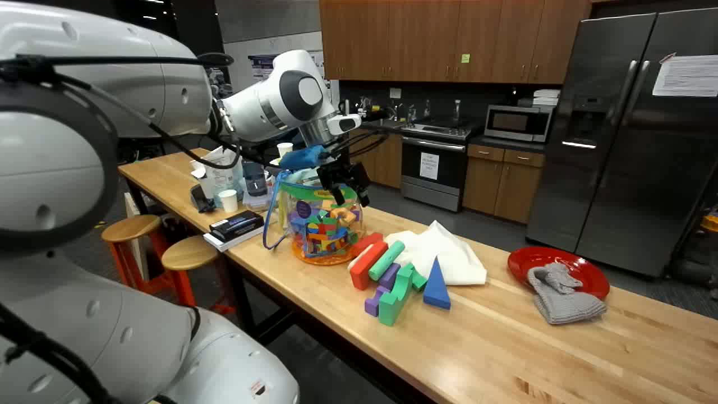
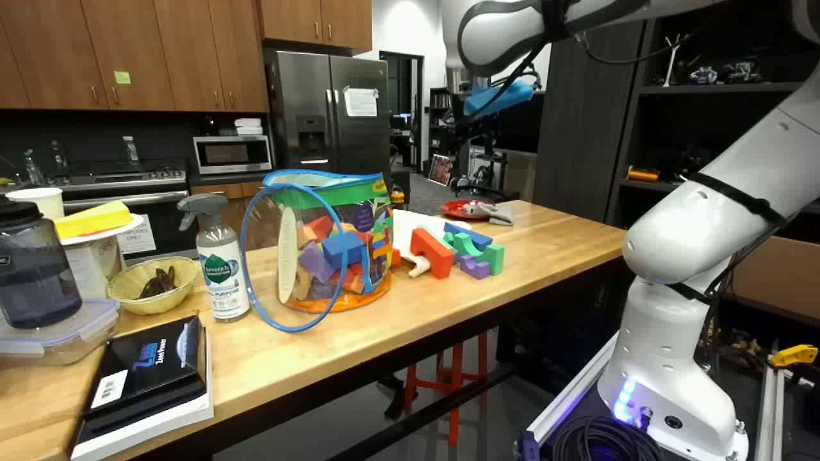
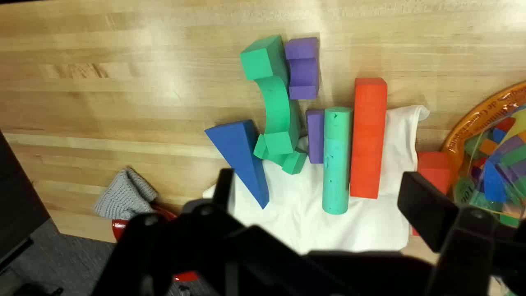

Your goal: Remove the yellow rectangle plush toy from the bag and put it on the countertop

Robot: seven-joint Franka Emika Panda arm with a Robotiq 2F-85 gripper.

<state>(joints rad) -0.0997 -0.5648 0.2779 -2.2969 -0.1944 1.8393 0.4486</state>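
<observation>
The jaws of the gripper [image 3: 318, 185] stand wide apart, holding nothing. Inside the clear toy bag [image 2: 349, 193], a yellow block [image 3: 518, 122], probably the wanted one, shows partly at the wrist view's edge. It should be light and soft; better to pinch it gently across the narrow sides.

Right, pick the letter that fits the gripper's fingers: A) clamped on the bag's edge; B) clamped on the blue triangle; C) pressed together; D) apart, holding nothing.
D: in the wrist view the gripper has its two fingers well apart with nothing gripped, and the green cylinder seen between them lies below, out of their hold.
</observation>
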